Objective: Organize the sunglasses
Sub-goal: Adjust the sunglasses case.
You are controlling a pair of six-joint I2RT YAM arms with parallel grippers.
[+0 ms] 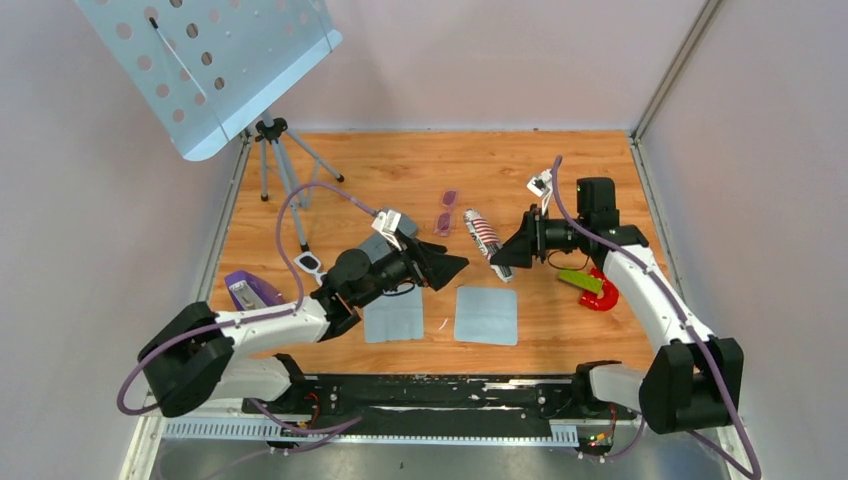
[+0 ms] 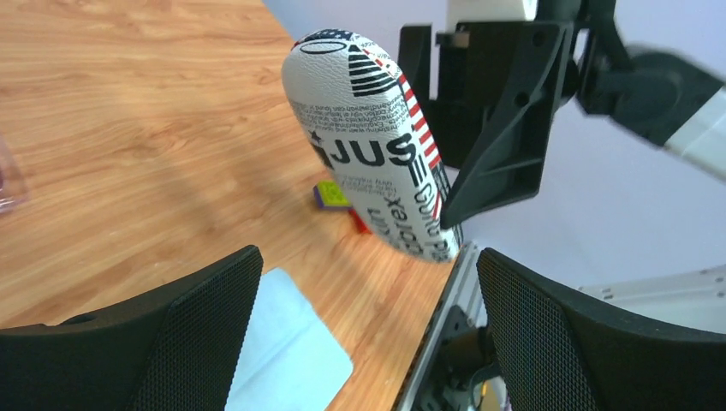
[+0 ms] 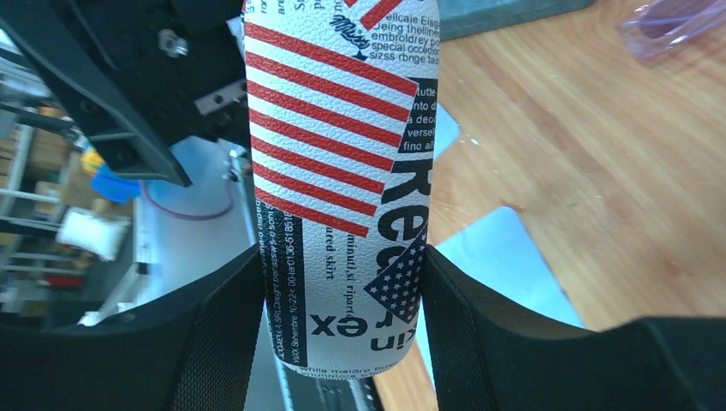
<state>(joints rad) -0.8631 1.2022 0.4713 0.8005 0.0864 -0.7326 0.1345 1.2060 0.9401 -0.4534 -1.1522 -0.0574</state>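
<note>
The sunglasses (image 1: 446,212), a small purple-pink pair, lie on the wooden table behind both grippers; they also show at the top right of the right wrist view (image 3: 676,21). My right gripper (image 3: 342,334) is shut on the lower end of a flag-patterned glasses case (image 3: 342,171), holding it off the table (image 1: 485,243). My left gripper (image 2: 368,334) is open and holds nothing. It sits just left of the case (image 2: 377,141), apart from it, in the top view (image 1: 452,266).
Two light blue cloths (image 1: 393,315) (image 1: 486,315) lie near the front edge. White-framed glasses (image 1: 310,264) and a purple object (image 1: 247,290) sit at the left. A red and green object (image 1: 592,285) lies at the right. A tripod stand (image 1: 270,150) rises at the back left.
</note>
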